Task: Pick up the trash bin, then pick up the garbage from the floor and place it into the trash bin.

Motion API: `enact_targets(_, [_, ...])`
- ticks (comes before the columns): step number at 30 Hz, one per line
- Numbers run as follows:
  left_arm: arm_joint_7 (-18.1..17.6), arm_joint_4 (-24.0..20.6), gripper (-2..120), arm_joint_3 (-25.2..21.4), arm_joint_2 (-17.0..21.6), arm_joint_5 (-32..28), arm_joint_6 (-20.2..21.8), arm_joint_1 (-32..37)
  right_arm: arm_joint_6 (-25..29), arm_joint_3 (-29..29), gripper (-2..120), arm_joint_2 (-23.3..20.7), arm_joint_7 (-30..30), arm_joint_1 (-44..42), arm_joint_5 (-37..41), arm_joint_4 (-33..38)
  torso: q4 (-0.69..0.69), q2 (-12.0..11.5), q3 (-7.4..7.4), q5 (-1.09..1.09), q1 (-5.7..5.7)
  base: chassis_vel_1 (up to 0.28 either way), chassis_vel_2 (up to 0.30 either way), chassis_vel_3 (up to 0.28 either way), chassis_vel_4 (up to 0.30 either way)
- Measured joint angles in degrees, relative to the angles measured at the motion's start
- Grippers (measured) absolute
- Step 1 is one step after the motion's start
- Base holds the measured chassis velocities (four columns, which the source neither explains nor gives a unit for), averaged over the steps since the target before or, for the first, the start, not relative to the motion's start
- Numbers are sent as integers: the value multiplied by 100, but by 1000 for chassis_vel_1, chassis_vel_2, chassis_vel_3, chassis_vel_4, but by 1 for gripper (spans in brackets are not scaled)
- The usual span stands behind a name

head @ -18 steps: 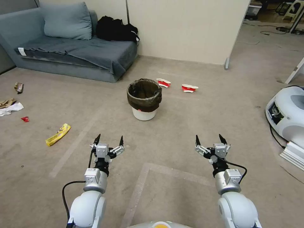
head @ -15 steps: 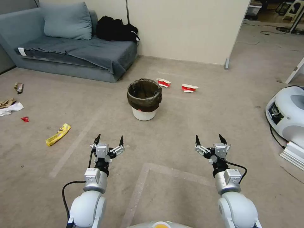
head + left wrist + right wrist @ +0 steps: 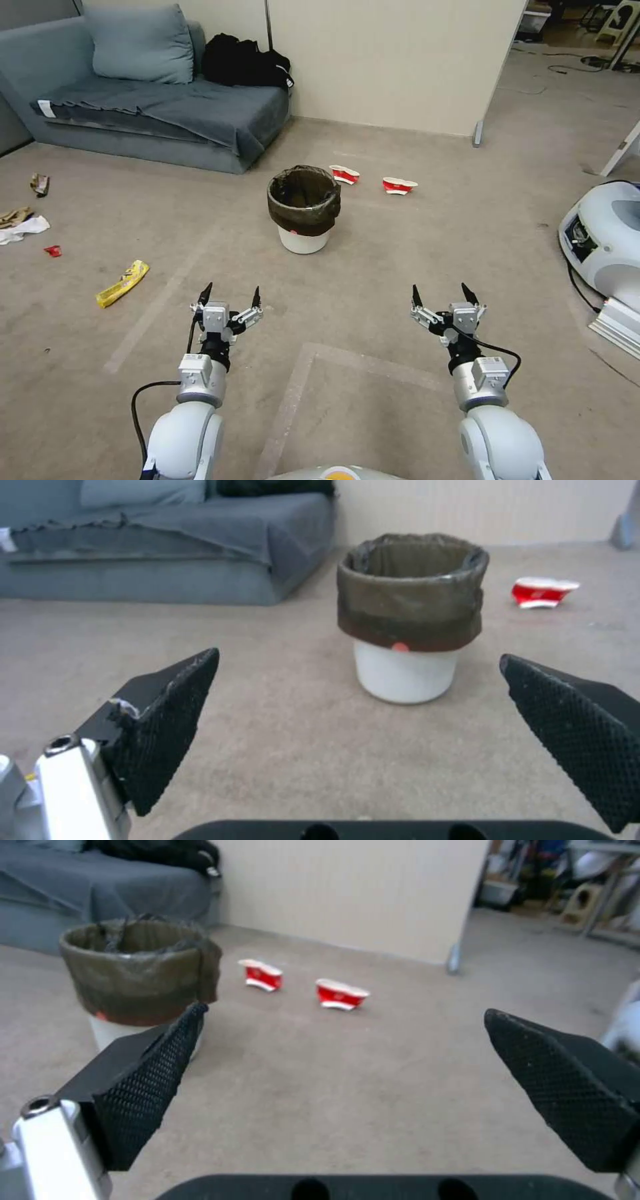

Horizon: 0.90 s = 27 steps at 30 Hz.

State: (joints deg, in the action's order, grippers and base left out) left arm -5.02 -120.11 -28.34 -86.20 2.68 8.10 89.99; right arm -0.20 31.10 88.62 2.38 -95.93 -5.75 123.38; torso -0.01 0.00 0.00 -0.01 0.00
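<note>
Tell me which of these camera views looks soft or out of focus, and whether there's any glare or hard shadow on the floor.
Head view: sharp and evenly lit; the trash bin casts only a faint shadow, no glare on the floor. Left wrist view: softer, the bin and a red cup slightly blurred. Right wrist view: softest, the room behind hazy, while the right gripper with its open jaws reads clearly.

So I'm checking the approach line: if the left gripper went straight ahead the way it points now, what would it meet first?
Most likely the trash bin: it stands upright ahead of the open left gripper, just off centre, with bare carpet between. Depth is hard to judge.
</note>
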Motion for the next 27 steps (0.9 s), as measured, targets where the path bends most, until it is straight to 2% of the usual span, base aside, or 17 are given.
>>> enact_targets(1, [0, 0, 100, 0, 0, 0, 0, 0, 0, 0, 100, 0, 0, 0, 0, 0, 0, 0, 0, 0, 0, 0, 0, 0, 0])
enact_targets(3, [-293, -316, 100, 185, -17, 150, 445, 67, -14, -25, 100, 148, 135, -383, -319, 477, 0, 0, 0, 1, 0, 0, 0, 0, 0])
enact_targets(4, [-293, -316, 100, 185, -17, 150, 445, 67, -14, -25, 100, 148, 135, -383, -319, 477, 0, 0, 0, 1, 0, 0, 0, 0, 0])
enact_targets(7, [-646, -704, 100, 395, -39, 335, 989, 149, -33, -57, 100, 317, 292, -819, -682, 1027, -1, 0, 0, 0, 0, 0, 0, 0, 0])
enact_targets(12, [-813, -857, 100, 506, -44, 425, 1213, 192, 103, -59, 100, 343, 314, -894, -719, 1088, 0, 0, 0, 4, 0, 0, 0, 0, 0])
enact_targets(13, [-1067, -1098, 100, 777, -69, 588, 1550, 283, 392, -61, 100, 349, 321, -903, -694, 1072, 1, 0, 0, -2, -1, 0, 0, 0, 0])
enact_targets(14, [-1172, -1172, 100, 855, -80, 662, 1652, 311, 465, -62, 100, 349, 323, -905, -683, 1058, 2, 0, 0, 5, 0, 0, 0, 0, 0])
enact_targets(17, [-1237, -1208, 100, 931, -93, 723, 1713, 335, 509, -61, 100, 349, 324, -904, -673, 1045, 1, 0, 0, -1, 0, 0, 0, 0, 0])
enact_targets(27, [-1205, -1217, 100, 939, -95, 753, 1588, 379, 676, -75, 100, 364, 207, -876, -675, 940, 1, 0, 0, 2, 0, 0, 0, 0, 0])
